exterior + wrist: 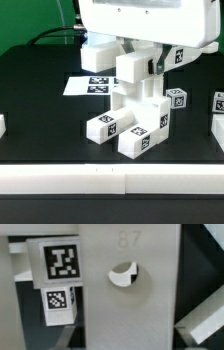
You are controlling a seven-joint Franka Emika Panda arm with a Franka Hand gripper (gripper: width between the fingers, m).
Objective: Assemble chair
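Closest to the lens, a long white rail runs along the front edge of the black tabletop, with a bare dark strip between it and everything else. The white arm fills the upper middle and hangs straight over the chair. The chair is a stepped stack of glossy white blocks standing near the tabletop's middle, its lowest blocks jutting toward the rail and the exterior view's left. Bare tabletop lies to the exterior view's left of it; the right side is more crowded. The gripper sits at the stack's upright top piece, and it is clamped there. The marker board lies flat just behind the chair. One loose block stands near the stack's right side, and a second block stands well apart at the right edge. In the wrist view, a flat white panel carries a round hole, with a square tag beside it.
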